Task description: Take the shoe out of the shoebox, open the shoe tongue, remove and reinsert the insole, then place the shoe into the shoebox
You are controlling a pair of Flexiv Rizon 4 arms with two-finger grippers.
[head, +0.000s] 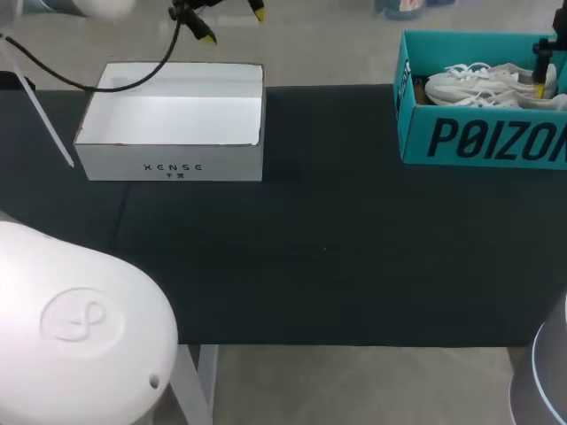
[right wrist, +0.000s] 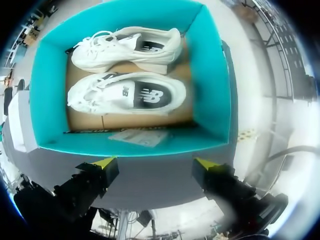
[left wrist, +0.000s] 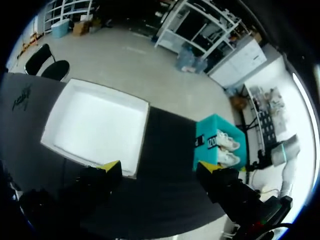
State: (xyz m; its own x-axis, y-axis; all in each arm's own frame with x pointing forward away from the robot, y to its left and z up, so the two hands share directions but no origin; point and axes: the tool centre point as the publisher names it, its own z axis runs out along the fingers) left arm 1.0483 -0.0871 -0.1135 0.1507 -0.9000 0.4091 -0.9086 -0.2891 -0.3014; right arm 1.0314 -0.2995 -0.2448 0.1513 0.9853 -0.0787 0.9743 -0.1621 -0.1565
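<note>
Two white shoes (right wrist: 127,75) lay side by side upright in the teal shoebox (right wrist: 210,85), just ahead of and below the right gripper (right wrist: 155,165), which hung over the box's near wall with its yellow-tipped fingers spread and nothing between them. Each shoe's long axis ran crosswise to the gripper's line of sight, roughly parallel to the line joining the two fingertips; the nearer shoe (right wrist: 125,95) showed its dark, logo-marked insole, the farther one (right wrist: 130,47) lay beyond it against the far wall. A folded paper slip (right wrist: 137,136) lay on the box floor between the nearer shoe and the gripper.

The left gripper (left wrist: 157,170), likewise open and empty, hung well apart from the shoes, above the desk (head: 310,266) beside a white box (left wrist: 95,125); the shoebox sat far ahead of it and to one side. The right arm was therefore much the nearer. Both shoes lying boxed fitted either a shoe awaiting lifting or one already returned.
</note>
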